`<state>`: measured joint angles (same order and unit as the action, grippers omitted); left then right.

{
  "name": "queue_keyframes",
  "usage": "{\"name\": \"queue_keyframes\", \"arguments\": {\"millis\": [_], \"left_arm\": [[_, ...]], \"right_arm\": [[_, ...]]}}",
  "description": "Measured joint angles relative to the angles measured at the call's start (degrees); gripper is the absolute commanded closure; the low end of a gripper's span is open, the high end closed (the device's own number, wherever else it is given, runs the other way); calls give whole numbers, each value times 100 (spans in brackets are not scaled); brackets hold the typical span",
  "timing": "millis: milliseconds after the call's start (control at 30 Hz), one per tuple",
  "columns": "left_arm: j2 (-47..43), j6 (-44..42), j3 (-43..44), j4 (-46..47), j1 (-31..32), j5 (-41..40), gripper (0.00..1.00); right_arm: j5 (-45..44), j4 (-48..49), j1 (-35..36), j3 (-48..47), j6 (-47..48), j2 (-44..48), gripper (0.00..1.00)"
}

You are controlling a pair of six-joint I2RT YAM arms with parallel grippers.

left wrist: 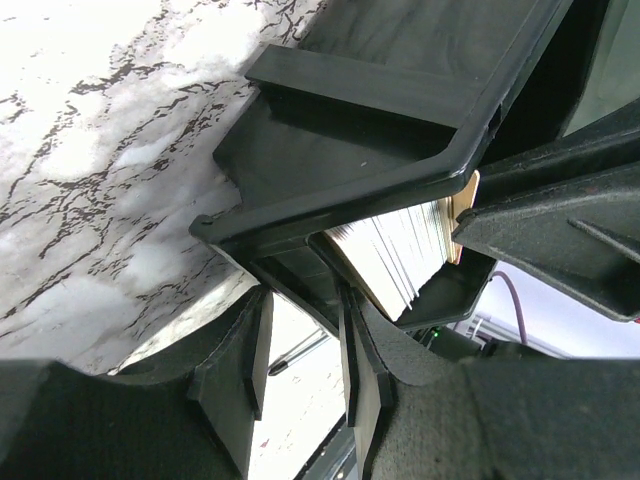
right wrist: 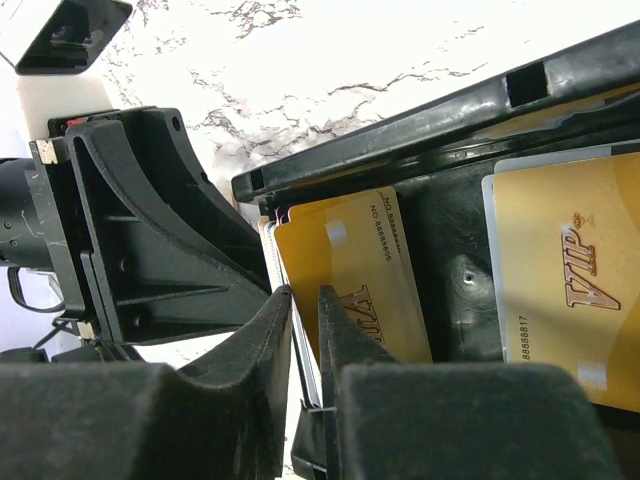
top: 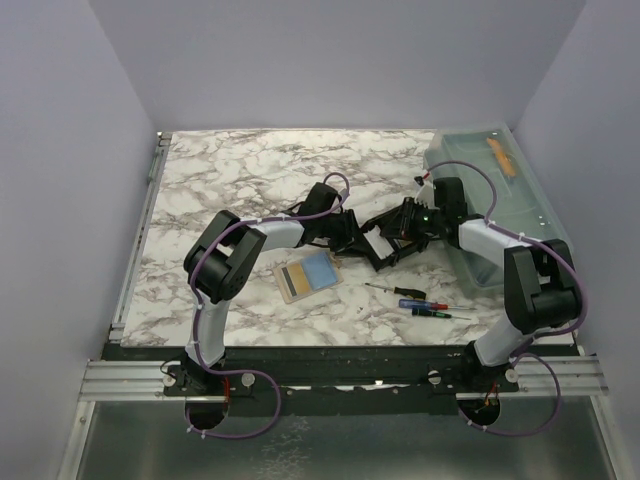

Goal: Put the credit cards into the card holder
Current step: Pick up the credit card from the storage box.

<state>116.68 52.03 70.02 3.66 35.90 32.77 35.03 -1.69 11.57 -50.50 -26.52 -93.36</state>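
card holder (top: 383,256): black plastic tray with low walls. It is up off the marble table (top: 230,180) at mid-scene, tilted, between the two arms.
holder contents: gold cards (right wrist: 350,270) stand packed on edge at one end, with a number row and part of some lettering showing. A flat VIP card (right wrist: 570,280), also gold, sits in the next section with a pale card edge behind it.
loose board: tan board (top: 292,281) with darker stripes and a light blue panel lies on the table, near the holder on its left and not in it. The blue panel lies inside the board's outline.
left gripper (left wrist: 300,330): clamped on the holder's end wall, jaws only partly apart.
right gripper (right wrist: 305,305): fingers drawn to a narrow slit, pinching the edge of the gold cards.
hidden, top view: both grippers cover most of the holder, so its contents are unreadable.
hidden, left wrist: of the holder, shows only the outer walls and thin white card edges, no card faces.
hidden, right wrist: its own fingers cover the lower part of the gold cards, and the holder is cut off at right.
only in top view: the loose board; the screwdrivers (top: 420,303) to its right and the translucent bin (top: 510,200) at the table's right edge also show in part in left wrist.
only in right wrist: the card print.
only in left wrist: the stack seen as many thin edges.
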Motion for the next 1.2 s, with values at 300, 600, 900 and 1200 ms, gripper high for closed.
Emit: {"name": "queue_keyframes", "arguments": {"millis": [300,600,900,1200], "left_arm": [[0,-26,0,-20,0,15,62],[-24,-205,0,-42,22,-72,62],[-114,-411,0,-175,61,-328,62],[-70,-509,212,-446,57,-411,62]], "right_arm": [[-90,72,4,-63,0,-42,100],[-485,-197,105,-184,308,-101,100],[-1095,-350,162,-190,417,-111,100],[-1272,-603,192,-260,496,-28,54]]}}
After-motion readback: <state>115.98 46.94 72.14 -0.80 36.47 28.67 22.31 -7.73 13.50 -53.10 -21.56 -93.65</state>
